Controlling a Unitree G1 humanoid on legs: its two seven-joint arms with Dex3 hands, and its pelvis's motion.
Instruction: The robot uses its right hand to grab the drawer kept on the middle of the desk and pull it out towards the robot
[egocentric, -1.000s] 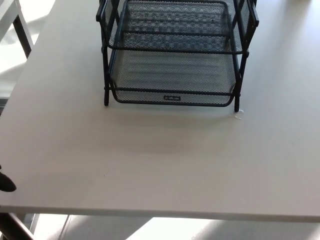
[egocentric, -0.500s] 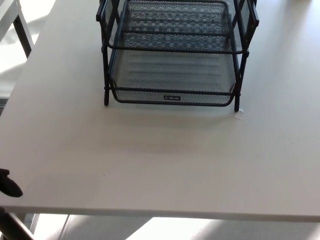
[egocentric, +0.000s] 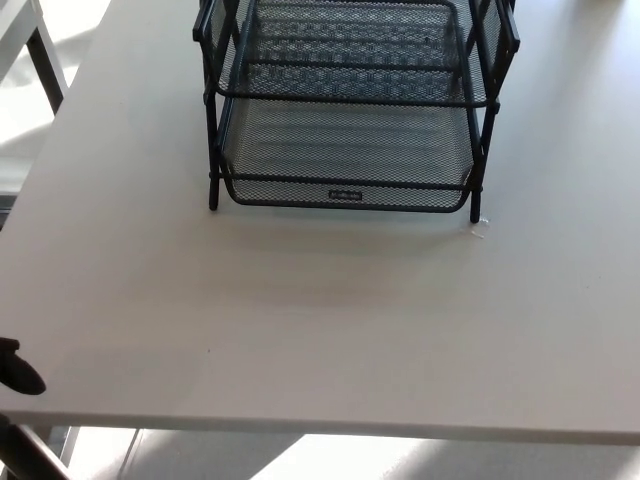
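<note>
Black mesh drawer (egocentric: 345, 155) sat untouched in its rack (egocentric: 212, 120) around the middle of the desk (egocentric: 330, 320), the pull not begun, right hand out of sight, left hand (egocentric: 18, 368) barely showing, fingers unreadable.

Office setting: plain pale desk (egocentric: 320, 320), black mesh drawer (egocentric: 345, 150) in stacked paper-tray rack around desk's middle.
</note>
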